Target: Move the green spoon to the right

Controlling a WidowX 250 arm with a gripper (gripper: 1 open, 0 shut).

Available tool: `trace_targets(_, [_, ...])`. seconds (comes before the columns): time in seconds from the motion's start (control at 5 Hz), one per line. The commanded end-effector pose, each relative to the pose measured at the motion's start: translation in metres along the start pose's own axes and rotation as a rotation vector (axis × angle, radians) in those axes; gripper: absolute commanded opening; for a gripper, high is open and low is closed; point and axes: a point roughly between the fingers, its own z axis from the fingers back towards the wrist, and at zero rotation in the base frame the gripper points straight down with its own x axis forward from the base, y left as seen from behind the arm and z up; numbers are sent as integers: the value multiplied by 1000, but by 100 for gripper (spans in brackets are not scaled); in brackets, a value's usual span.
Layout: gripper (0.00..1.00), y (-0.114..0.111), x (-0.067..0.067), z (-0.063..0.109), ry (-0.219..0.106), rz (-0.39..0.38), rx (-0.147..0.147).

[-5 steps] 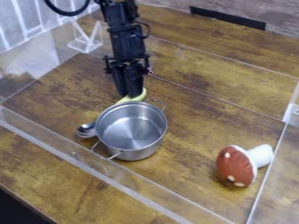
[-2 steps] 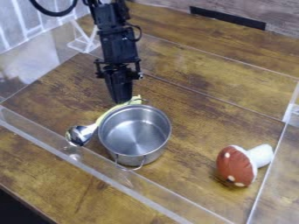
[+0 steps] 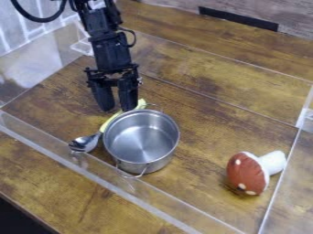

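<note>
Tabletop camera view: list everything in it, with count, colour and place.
Steel pot: one, silver, on the table, a wire handle at its near rim.
Spoon: one, shiny silver bowl, yellow-green handle, beside the pot's left side in the picture.
Toy mushroom: one, red cap, white stem, lying toward the picture's lower right.
Table: one, brown wood, under everything.
Clear walls: at least two, transparent, along the table's edges.
Robot arm: one, black, reaching in from the top left.
Pincer: one, black, by the spoon's handle.
</note>
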Motion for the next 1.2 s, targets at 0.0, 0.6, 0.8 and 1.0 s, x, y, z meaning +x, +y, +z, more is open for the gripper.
trace_targets(0.0, [0, -12, 2, 14, -41, -76, 45])
trace_targets(0.6, [100, -10, -9, -15, 3, -199, 105])
trace_targets(0.8, [0, -3, -9, -17, 9, -215, 124])
trace_targets(1.0, [0, -1, -11, -14, 13, -235, 128])
